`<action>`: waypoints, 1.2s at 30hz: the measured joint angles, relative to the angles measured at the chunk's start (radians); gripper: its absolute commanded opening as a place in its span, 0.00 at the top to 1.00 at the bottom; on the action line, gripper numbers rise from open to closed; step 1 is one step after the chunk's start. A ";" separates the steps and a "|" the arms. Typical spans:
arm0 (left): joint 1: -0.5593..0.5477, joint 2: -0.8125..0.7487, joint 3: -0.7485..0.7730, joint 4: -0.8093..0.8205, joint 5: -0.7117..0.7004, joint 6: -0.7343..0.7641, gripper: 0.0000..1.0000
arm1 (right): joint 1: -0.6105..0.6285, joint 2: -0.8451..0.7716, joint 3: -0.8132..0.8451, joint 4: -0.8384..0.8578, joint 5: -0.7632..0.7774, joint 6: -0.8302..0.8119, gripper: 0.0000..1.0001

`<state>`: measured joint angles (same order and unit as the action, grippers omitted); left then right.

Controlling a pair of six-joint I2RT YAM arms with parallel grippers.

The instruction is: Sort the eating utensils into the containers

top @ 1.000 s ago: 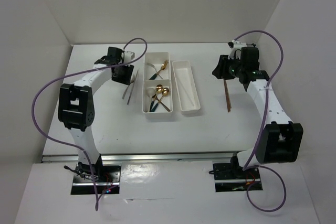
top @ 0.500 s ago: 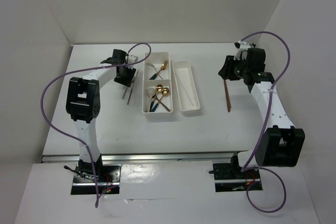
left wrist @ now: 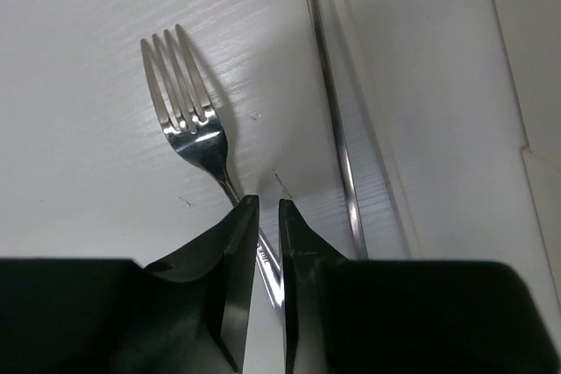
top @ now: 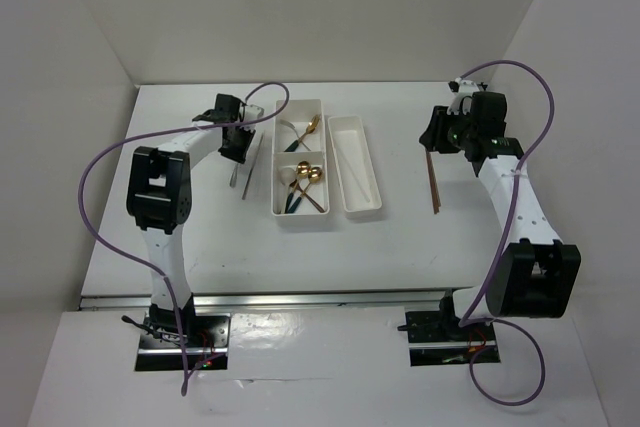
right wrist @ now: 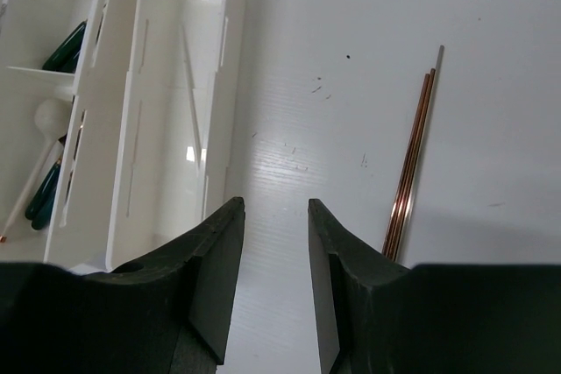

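Note:
My left gripper (left wrist: pixel 263 208) is closing around the handle of a silver fork (left wrist: pixel 188 124), whose tines rest on the table left of the two-compartment tray (top: pixel 283 169). A silver chopstick (left wrist: pixel 337 129) lies beside the fork, along the tray's wall. My right gripper (right wrist: pixel 274 208) is open and empty over bare table, between the long narrow tray (right wrist: pixel 140 129) and a pair of brown chopsticks (right wrist: pixel 412 155). White chopsticks (right wrist: pixel 195 94) lie in the narrow tray. Gold spoons (top: pixel 310 174) and dark green utensils (right wrist: pixel 66 45) lie in the two-compartment tray.
The two trays stand side by side at mid-table, the narrow tray (top: pixel 375 209) on the right. White walls enclose the table at the back and both sides. The brown chopsticks (top: pixel 432 182) lie near the right wall, below my right gripper (top: pixel 437 132).
My left arm has swung in and its gripper has come down over the silver utensils left of the tray. My right gripper has shifted slightly right and stayed open.

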<state>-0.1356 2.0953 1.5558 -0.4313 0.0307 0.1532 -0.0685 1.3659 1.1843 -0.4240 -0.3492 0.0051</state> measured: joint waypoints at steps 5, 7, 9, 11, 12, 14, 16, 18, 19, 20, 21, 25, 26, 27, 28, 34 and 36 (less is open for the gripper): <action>0.000 0.016 0.000 0.015 0.000 0.003 0.69 | 0.000 0.006 0.000 0.000 0.012 -0.001 0.58; 0.000 0.020 0.000 0.023 -0.001 0.005 0.62 | 0.000 0.009 0.000 0.000 0.016 -0.004 0.58; 0.000 0.020 -0.002 0.031 -0.004 0.004 0.56 | 0.000 0.010 0.000 0.000 0.019 -0.004 0.58; 0.000 0.019 -0.006 0.042 -0.011 0.003 0.52 | -0.001 0.011 0.000 -0.001 0.020 -0.004 0.58; 0.000 0.018 -0.008 0.048 -0.015 0.000 0.48 | -0.002 0.012 0.000 -0.001 0.020 -0.004 0.58; 0.000 0.013 -0.017 0.060 -0.017 -0.003 0.47 | -0.006 0.012 0.000 -0.001 0.019 -0.005 0.58; 0.000 0.003 -0.031 0.060 -0.016 -0.003 0.47 | -0.009 0.013 0.000 -0.001 0.020 -0.004 0.58; 0.000 -0.005 -0.038 0.056 -0.011 -0.004 0.47 | -0.010 0.013 -0.002 -0.001 0.019 -0.005 0.58; 0.000 -0.008 -0.038 0.053 -0.009 -0.007 0.47 | -0.010 0.013 -0.004 0.000 0.019 -0.005 0.58; 0.000 -0.013 -0.038 0.053 -0.007 -0.010 0.47 | -0.010 0.013 -0.008 0.000 0.018 -0.005 0.58; 0.000 -0.019 -0.038 0.051 -0.005 -0.018 0.48 | -0.010 0.014 -0.010 0.000 0.018 -0.005 0.58; 0.000 -0.058 -0.037 0.049 -0.007 -0.035 0.48 | -0.010 0.024 -0.014 0.001 0.014 -0.004 0.58; 0.000 -0.068 -0.037 0.050 -0.009 -0.042 0.48 | -0.010 0.028 -0.014 0.001 0.013 -0.004 0.58; 0.000 -0.078 -0.037 0.051 -0.016 -0.051 0.48 | -0.010 0.031 -0.014 0.002 0.011 -0.004 0.58; 0.000 -0.087 -0.037 0.052 -0.026 -0.056 0.48 | -0.010 0.034 -0.014 0.002 0.010 -0.004 0.58; 0.004 -0.105 -0.038 0.056 -0.088 -0.102 0.47 | -0.010 0.048 -0.014 0.002 -0.001 -0.004 0.58; 0.011 -0.105 -0.037 0.048 -0.104 -0.119 0.46 | -0.010 0.050 -0.014 0.003 -0.003 -0.004 0.58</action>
<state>-0.1246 1.9900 1.5185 -0.3832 -0.0731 0.0338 -0.0784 1.4158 1.1702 -0.4210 -0.3523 0.0013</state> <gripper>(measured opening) 0.534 0.426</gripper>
